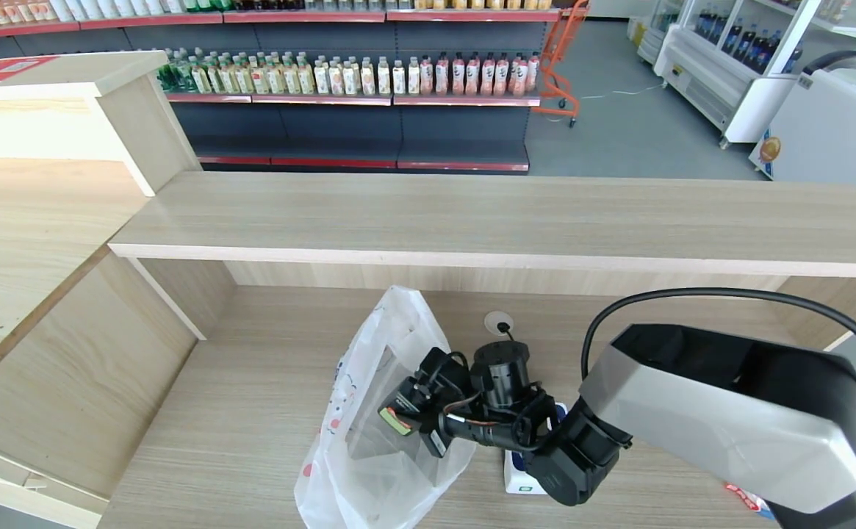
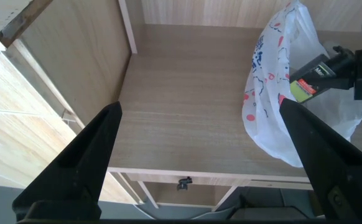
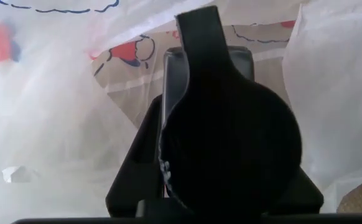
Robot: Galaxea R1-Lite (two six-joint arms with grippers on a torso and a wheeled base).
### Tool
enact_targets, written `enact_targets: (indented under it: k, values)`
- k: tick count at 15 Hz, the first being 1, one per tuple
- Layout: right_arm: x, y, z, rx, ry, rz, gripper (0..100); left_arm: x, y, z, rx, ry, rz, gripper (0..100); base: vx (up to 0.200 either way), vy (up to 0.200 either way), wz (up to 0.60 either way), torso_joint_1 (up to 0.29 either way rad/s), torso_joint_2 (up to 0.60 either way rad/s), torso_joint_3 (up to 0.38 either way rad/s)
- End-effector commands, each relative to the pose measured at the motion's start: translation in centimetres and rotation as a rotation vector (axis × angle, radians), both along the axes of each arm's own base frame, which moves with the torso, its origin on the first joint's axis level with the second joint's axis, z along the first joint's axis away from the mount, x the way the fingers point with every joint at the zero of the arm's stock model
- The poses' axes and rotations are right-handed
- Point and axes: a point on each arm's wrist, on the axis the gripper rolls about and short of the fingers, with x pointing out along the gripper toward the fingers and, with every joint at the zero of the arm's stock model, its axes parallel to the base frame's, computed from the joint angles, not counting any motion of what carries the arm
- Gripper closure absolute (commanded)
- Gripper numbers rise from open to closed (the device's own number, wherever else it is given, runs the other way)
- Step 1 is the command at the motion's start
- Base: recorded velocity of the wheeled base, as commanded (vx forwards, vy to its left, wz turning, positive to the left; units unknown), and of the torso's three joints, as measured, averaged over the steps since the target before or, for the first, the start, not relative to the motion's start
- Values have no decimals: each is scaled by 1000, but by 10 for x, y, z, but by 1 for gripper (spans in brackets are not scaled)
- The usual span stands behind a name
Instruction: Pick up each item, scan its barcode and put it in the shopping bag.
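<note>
The right claw was closed on a dark pump bottle with a green and red end label. It held the bottle at the mouth of the shopping bag, which stood slumped on the tabletop.

As I judged it, the likeliest trouble was the bag itself: thin, limp plastic with nothing propping its mouth. A release too near the rim could have sent the bottle down the outside. A claw pulled back carelessly could have snagged the film and toppled the bag. A white box lay just beside the bag under the right arm, near enough to be nudged.

The left claw hung empty with its fingers wide apart, well apart from the bag, so it gave no support.

The right wrist view showed bag film around the dark mass before the camera, which suggested the bottle was within the mouth. The left wrist view instead showed the bottle's label and the bag from outside.
</note>
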Motion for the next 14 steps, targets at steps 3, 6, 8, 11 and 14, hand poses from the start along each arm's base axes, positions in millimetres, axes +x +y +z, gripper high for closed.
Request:
enact_targets:
  k: [3, 6, 8, 11, 14]
  values:
    - [1, 2, 0, 9, 2, 2, 0, 0, 0, 0, 0, 0, 0, 0, 0, 0, 0, 0, 0, 0]
    - [-3, 3, 19, 71, 70, -18, 0, 0, 0, 0, 0, 0, 0, 0, 0, 0, 0, 0, 0, 0]
    - [-6, 1, 38, 146, 157, -56, 0, 0, 0, 0, 0, 0, 0, 0, 0, 0, 0, 0, 0, 0]
    - [-9, -20, 55, 170, 294, -150, 0, 0, 0, 0, 0, 0, 0, 0, 0, 0, 0, 0, 0, 0]
    - [-6, -51, 61, 224, 402, -270, 0, 0, 0, 0, 2, 0, 0, 0, 0, 0, 0, 0, 0, 0]
